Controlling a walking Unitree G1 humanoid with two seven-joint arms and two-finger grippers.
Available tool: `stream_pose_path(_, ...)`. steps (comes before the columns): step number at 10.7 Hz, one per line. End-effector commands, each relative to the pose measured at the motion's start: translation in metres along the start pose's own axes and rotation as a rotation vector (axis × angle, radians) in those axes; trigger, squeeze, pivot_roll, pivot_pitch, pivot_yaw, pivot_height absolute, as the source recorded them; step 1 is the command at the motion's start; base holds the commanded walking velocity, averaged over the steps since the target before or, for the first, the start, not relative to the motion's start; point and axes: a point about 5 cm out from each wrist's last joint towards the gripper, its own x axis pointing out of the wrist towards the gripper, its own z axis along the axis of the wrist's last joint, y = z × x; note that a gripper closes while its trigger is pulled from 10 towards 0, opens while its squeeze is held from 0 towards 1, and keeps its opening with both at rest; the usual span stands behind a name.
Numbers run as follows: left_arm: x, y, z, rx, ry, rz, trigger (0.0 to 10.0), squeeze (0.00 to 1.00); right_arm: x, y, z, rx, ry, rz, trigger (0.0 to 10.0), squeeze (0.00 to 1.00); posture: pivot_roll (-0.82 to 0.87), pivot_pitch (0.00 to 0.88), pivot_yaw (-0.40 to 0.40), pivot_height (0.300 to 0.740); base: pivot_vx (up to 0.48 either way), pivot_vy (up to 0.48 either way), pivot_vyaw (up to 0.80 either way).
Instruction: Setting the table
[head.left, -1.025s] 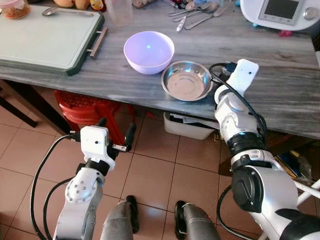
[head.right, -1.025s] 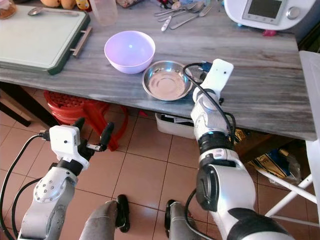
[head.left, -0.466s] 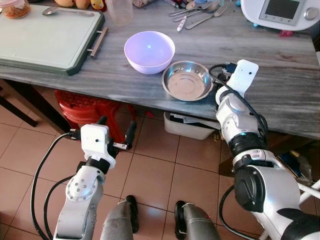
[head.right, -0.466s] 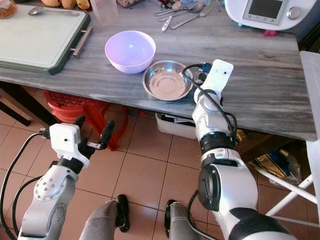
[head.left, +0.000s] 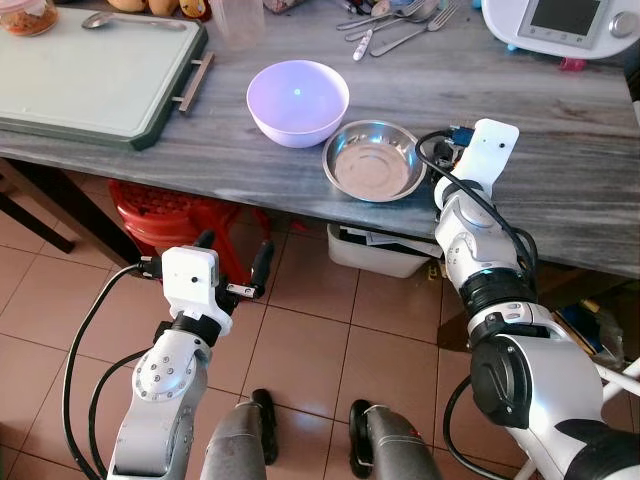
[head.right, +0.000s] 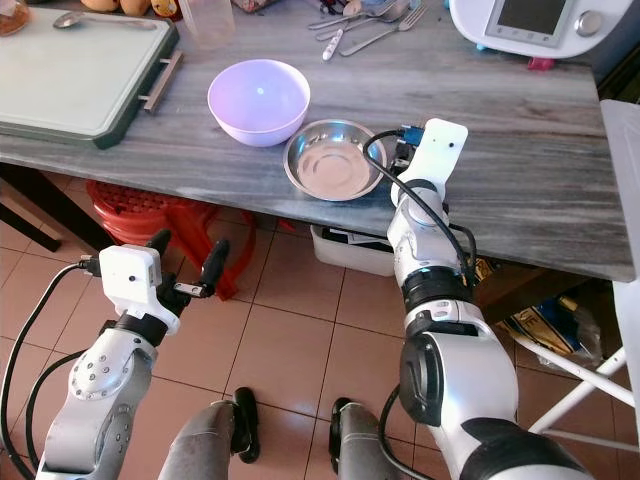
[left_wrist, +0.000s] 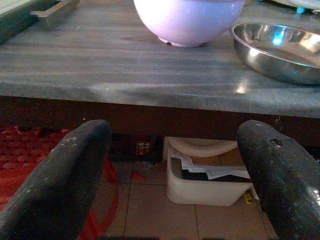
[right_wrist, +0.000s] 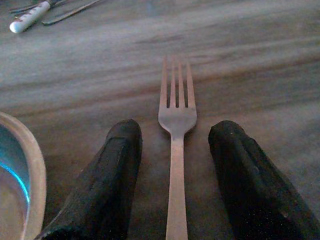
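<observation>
A metal fork (right_wrist: 177, 95) lies flat on the grey wooden table (head.left: 560, 190), tines pointing away. My right gripper (right_wrist: 175, 129) rests low over it, open, one black finger (right_wrist: 112, 170) on each side of the handle and not touching it. The right wrist (head.left: 490, 148) sits just right of a shallow steel bowl (head.left: 374, 160). A lilac bowl (head.left: 298, 100) stands to the bowl's upper left. My left gripper (head.left: 235, 258) hangs open and empty below the table's front edge, facing both bowls.
Loose cutlery (head.left: 395, 20) lies at the table's back, with a white appliance (head.left: 560, 25) to its right. A green-rimmed tray (head.left: 95, 75) takes up the left end. Under the table stand a red stool (head.left: 170, 215) and a white bin (head.left: 375, 255).
My right wrist has edged slightly to the right beside the steel bowl. The left arm has not moved.
</observation>
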Motion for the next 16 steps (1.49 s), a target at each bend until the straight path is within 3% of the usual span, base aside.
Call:
stream_pose_path(1,-0.001,0.0,-0.003,0.0,0.014,0.002,10.0,0.0,-0.002,0.0,-0.005,-0.011,0.004,0.01,10.0,1.0,0.02,0.268,0.005,0.74,0.0,0.0,0.0)
stream_pose_path(7,0.0,0.0,-0.002,-0.001,0.007,0.004,10.0,0.0,-0.002,0.002,0.012,-0.042,-0.121,0.026,10.0,1.0,0.02,0.267,0.003,0.74,0.0,0.0,0.0)
stream_pose_path(10,0.0,0.0,-0.002,-0.003,0.006,0.007,10.0,0.0,-0.004,-0.013,0.019,-0.099,-0.182,-0.036,10.0,1.0,0.02,0.269,0.002,0.74,0.0,0.0,0.0)
stream_pose_path(12,0.001,0.0,-0.001,-0.003,0.005,0.003,10.0,0.0,-0.007,-0.035,0.022,-0.177,-0.21,-0.148,10.0,1.0,0.01,0.27,0.006,0.74,0.0,0.0,0.0)
stream_pose_path(13,-0.001,0.0,-0.001,-0.003,0.007,0.004,10.0,0.0,-0.009,-0.046,0.022,-0.21,-0.205,-0.201,10.0,0.78,0.01,0.272,0.007,0.74,0.0,0.0,0.0)
stream_pose_path(14,-0.002,-0.001,-0.003,-0.005,0.014,-0.001,10.0,0.0,-0.011,-0.062,0.018,-0.232,-0.19,-0.252,10.0,0.49,0.0,0.273,0.009,0.74,0.0,0.0,0.0)
stream_pose_path(15,-0.002,-0.001,-0.003,-0.005,0.018,-0.007,10.0,0.0,-0.012,-0.067,0.019,-0.249,-0.191,-0.266,10.0,0.0,0.0,0.278,0.013,0.74,0.0,0.0,0.0)
stream_pose_path(16,-0.003,-0.001,-0.004,-0.003,0.023,-0.009,10.0,0.0,-0.012,-0.075,0.017,-0.266,-0.171,-0.293,10.0,0.0,0.0,0.282,0.016,0.74,0.0,0.0,0.0)
